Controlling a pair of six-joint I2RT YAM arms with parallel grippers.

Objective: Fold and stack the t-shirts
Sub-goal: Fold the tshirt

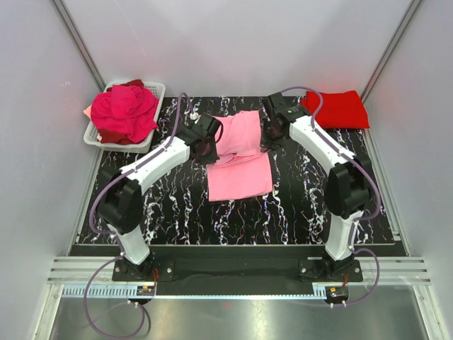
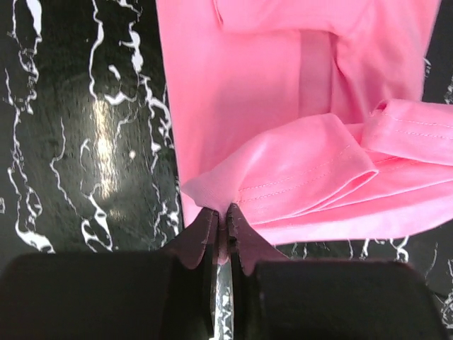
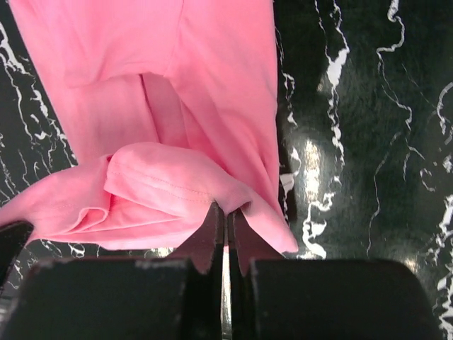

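The left gripper [image 2: 221, 212] and right gripper [image 3: 226, 210] each pinch a hem corner of the pink t-shirt [image 1: 241, 159], which spreads between and ahead of them. I'd carry both corners level, hem taut. Beyond the right claw lies the red t-shirt [image 1: 338, 108]; outboard of the left claw, magenta t-shirts [image 1: 124, 113] fill a basket [image 1: 95, 136].

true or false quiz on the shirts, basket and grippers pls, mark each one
1. The left gripper and the right gripper are each shut on the light pink cotton t-shirt. True.
2. The white plastic mesh basket holds crumpled magenta t-shirts. True.
3. The folded bright red t-shirt lies in that basket. False: it lies on the black marbled table, far right.
4. The pink t-shirt lies spread flat. False: cloth bunches in folds near both grippers.
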